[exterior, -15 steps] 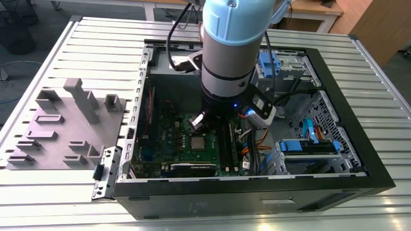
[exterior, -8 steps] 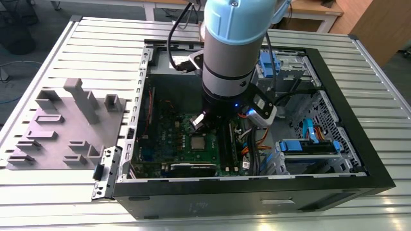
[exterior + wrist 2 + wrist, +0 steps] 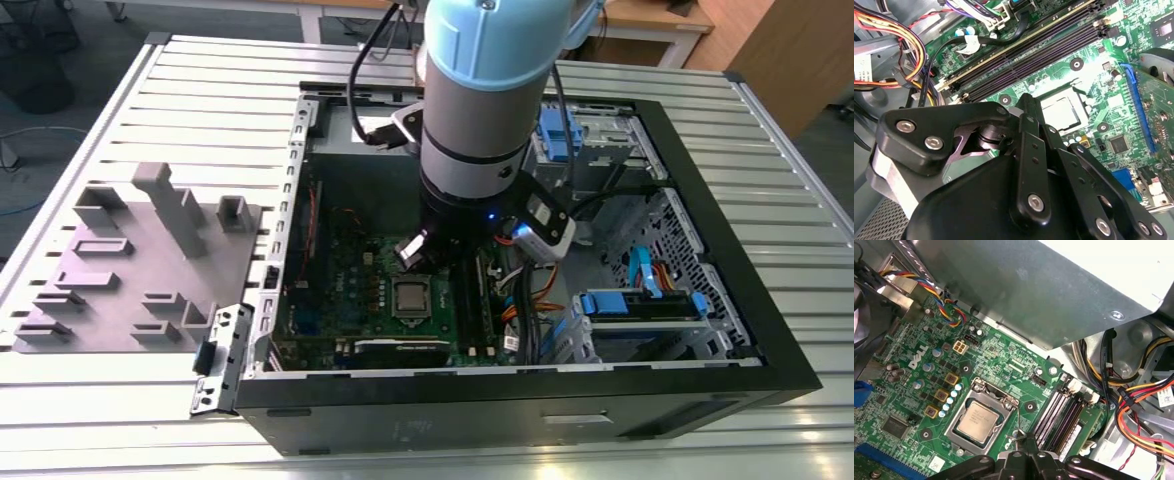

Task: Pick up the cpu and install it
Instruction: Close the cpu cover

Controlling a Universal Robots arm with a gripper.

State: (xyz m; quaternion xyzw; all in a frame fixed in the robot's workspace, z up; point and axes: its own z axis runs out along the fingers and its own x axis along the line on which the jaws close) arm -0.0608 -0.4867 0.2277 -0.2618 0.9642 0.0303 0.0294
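Cpu [image 3: 979, 421] sits in its socket [image 3: 995, 390] — gripper [image 3: 1026, 456] just beside it.

we see a ribbed metal table [image 3: 160, 90] carrying an open computer case [image 3: 721, 150] under the arm, and a grey holder tray [image 3: 134, 260] lying beside it.

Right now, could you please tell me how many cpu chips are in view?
1. The cpu sits in its socket on the green motherboard, beside the memory slots. The arm covers part of the board and may hide more.
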